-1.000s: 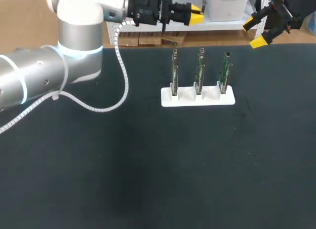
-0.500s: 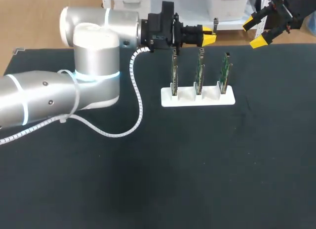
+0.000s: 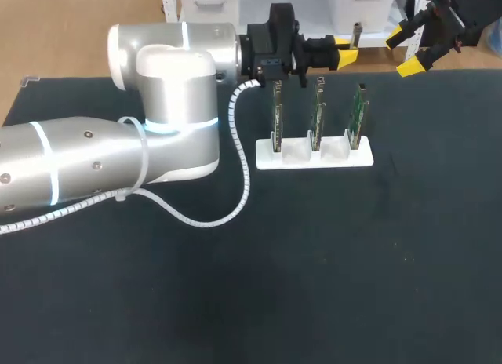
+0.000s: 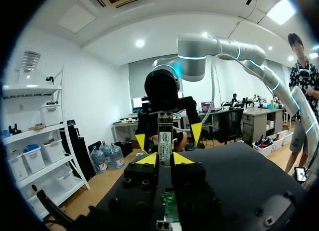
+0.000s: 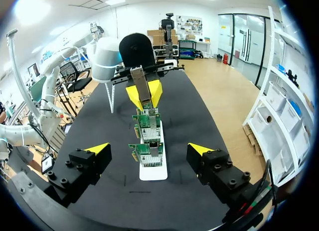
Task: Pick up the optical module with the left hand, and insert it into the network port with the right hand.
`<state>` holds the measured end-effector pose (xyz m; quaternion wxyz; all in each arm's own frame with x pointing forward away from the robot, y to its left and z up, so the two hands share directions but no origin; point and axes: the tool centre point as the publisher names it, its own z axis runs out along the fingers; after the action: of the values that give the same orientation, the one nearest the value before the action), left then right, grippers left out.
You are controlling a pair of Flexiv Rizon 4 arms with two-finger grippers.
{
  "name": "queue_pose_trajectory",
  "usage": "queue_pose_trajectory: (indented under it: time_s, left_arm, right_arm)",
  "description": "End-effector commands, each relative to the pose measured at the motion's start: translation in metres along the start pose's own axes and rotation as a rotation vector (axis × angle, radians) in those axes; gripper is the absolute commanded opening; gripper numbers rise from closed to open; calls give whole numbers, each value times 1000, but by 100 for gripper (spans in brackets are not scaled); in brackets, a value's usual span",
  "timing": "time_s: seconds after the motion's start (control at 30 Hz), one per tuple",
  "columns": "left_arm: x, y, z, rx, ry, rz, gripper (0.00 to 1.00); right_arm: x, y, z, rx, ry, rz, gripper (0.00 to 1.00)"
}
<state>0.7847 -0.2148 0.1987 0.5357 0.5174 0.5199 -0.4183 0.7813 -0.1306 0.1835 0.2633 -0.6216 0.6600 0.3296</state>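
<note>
Black cloth covers the surface (image 3: 235, 293), and its one landmark is a white holder (image 3: 267, 155) toward the far side. Three green network cards (image 3: 316, 113) stand upright in its slots, presumably so that their ends can be reached from above. Past the holder's far edge and above the cards, the left tool (image 4: 164, 159) is clamped on the optical module (image 4: 164, 135). Both yellow tips press its lower part from two sides, leaving most of the slim metal body sticking up above the fingers. That grip looks chosen for a handover, since the free end is what another tool would need to seize. The right tool (image 3: 405, 50) hangs beyond the holder's far-right corner, fingers spread wide apart and holding nothing. In both wrist views the two tools face one another, with the module pointing upward. I judge the pickup done and the transfer to the right tool not yet made. Which card carries the target port I cannot tell.
</note>
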Motion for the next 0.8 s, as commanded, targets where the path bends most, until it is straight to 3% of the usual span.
queue_pose_trajectory:
  time_s: [0.03, 0.33, 0.8]
  left_arm:
    - [6, 10, 10, 61, -5, -12, 0]
    - [16, 12, 9, 115, 8, -42, 0]
    - [8, 7, 27, 161, -35, -40, 0]
  right_arm:
    - [0, 2, 0, 5, 0, 0, 100]
    - [0, 2, 0, 5, 0, 0, 100]
    - [0, 2, 0, 5, 0, 0, 100]
